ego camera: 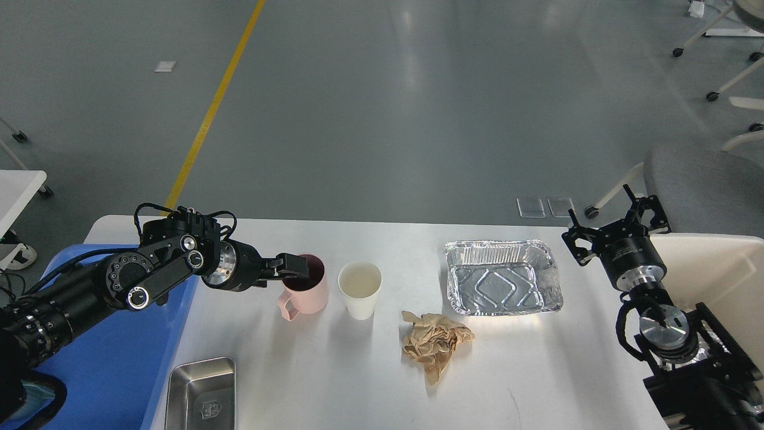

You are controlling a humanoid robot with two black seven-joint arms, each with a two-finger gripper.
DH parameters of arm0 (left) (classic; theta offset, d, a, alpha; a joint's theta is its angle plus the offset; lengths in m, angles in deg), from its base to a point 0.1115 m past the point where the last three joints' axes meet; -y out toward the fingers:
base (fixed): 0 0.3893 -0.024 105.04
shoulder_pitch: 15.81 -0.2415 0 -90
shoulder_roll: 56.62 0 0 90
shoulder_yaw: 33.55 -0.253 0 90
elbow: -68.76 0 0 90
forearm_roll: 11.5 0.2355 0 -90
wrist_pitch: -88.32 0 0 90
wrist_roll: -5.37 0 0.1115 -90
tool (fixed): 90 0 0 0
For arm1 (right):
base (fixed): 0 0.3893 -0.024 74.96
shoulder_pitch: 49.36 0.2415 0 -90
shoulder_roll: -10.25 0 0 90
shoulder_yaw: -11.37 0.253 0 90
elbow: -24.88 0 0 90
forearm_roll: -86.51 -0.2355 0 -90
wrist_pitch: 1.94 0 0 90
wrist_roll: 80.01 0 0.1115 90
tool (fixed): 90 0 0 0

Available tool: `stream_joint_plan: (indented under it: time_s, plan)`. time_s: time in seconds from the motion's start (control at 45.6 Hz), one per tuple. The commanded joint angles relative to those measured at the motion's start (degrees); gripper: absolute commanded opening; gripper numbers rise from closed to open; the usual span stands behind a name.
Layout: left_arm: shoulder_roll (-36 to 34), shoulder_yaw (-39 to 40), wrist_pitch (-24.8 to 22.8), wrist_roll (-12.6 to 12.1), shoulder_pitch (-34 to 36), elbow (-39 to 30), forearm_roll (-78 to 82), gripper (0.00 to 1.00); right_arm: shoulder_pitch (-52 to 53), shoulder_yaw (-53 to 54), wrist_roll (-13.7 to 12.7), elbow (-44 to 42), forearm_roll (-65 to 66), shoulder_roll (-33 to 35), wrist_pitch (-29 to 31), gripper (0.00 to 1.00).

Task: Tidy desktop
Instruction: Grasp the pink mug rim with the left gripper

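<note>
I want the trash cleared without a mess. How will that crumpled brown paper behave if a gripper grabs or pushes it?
The crumpled brown paper looks thin and loosely wadded, so it is probably very light and will squash rather than resist. Pushed, it would likely slide across the smooth white desktop, not roll. A loose tail hangs at its near end, so part may flop when lifted.

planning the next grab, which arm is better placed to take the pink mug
Left. Its claw is already at the pink mug, one finger over the rim. The right claw is raised off past the foil tray, near the desktop's far right edge.
</note>
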Motion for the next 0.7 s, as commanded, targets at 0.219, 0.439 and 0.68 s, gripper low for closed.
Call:
stream_joint_plan:
  time_s: [0.219,0.439,0.68]
  plan:
    - [0.0,0.0,0.0,0.1,0.0,0.0,2.6,0.53,-0.3,0.0,0.1,0.0,0.0,0.0,0.1,1.00]
    - [0.1,0.0,-0.7,-0.2,0.1,-0.1,2.6,0.46,-0.5,0.1,0.1,0.0,0.0,-0.1,0.1,1.00]
    - [1.0,0.0,0.0,-0.5,-0.1,0.0,2.6,0.30,-1.0,0.1,0.1,-0.1,0.0,-0.1,0.2,1.00]
